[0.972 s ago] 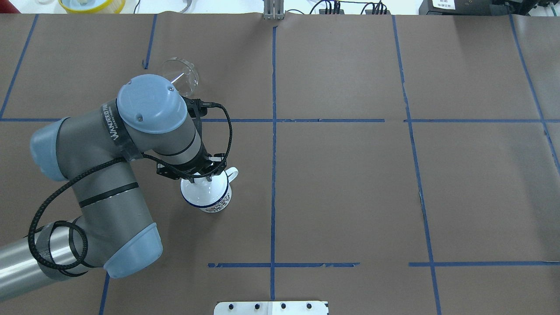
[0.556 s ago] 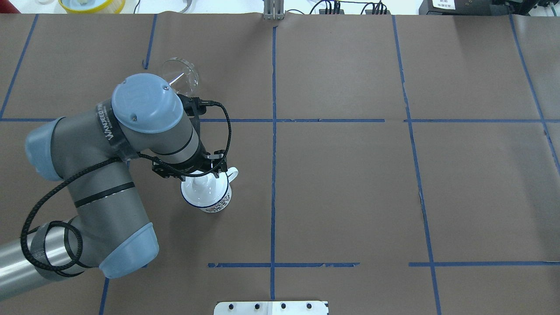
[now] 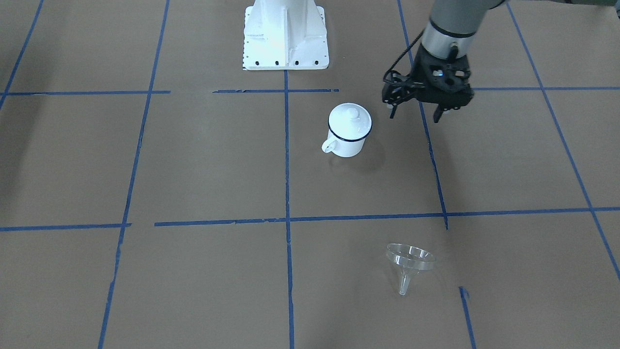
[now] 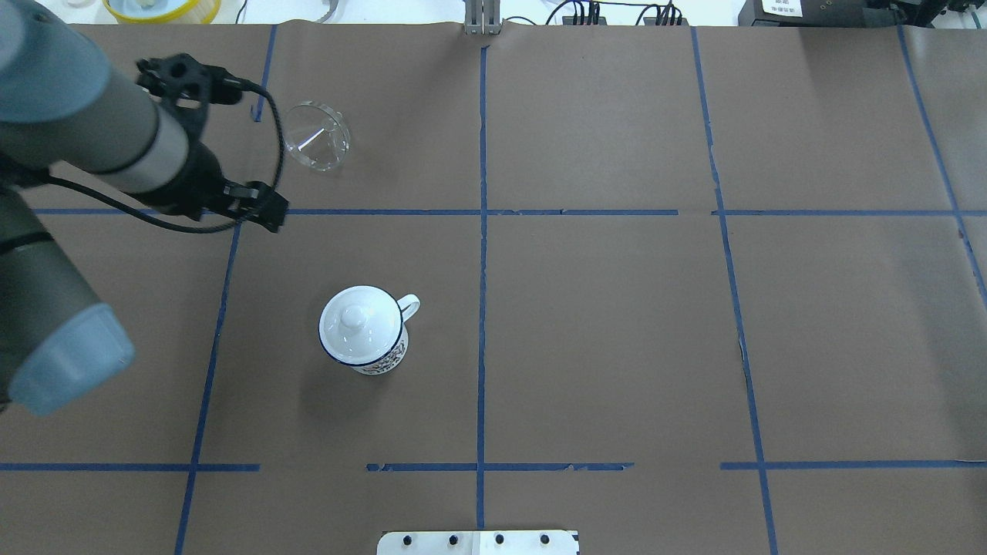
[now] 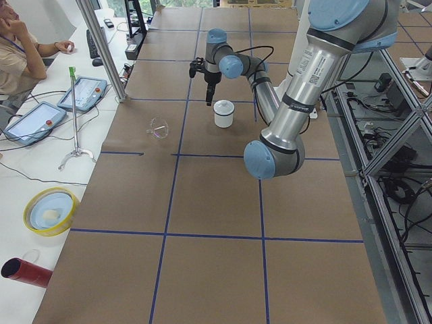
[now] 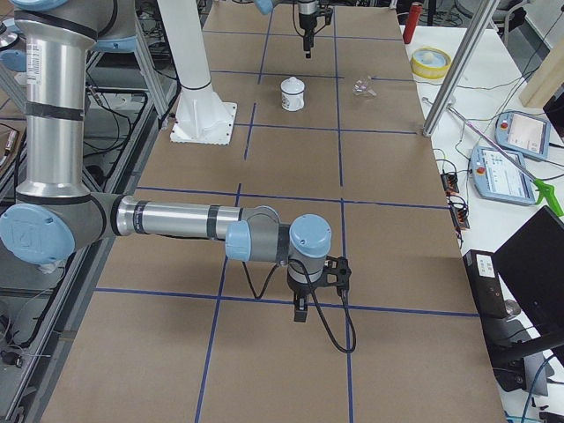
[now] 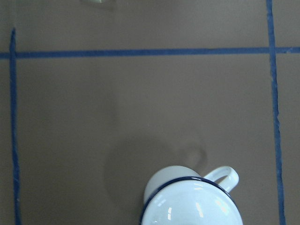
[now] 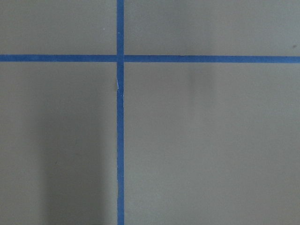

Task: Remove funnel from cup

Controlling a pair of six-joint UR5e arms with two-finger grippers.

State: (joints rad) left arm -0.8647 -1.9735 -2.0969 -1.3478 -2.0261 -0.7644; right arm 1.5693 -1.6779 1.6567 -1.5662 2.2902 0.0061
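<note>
The cup (image 4: 364, 331) is a white enamel mug with a dark blue rim, standing upright with a white domed lid with a knob (image 4: 355, 316) on it. It also shows in the front view (image 3: 349, 130) and the left wrist view (image 7: 192, 204). The clear funnel (image 4: 314, 137) lies on its side on the brown paper, well apart from the cup, and is seen in the front view (image 3: 409, 264) too. My left gripper (image 3: 414, 115) hangs open and empty above the table, off to the cup's side. My right gripper (image 6: 300, 310) is far away over bare paper; it is empty, but I cannot tell whether it is open.
The robot's white base plate (image 3: 285, 34) is behind the cup. A yellow bowl (image 4: 162, 8) sits past the far table edge. An operator (image 5: 17, 54) and tablets (image 5: 84, 93) are at a side table. Blue tape lines (image 4: 482, 231) cross the paper.
My left gripper was right over the lidded cup; it has risen and pulled away to the left and back. The cup, lid and funnel have not moved.
</note>
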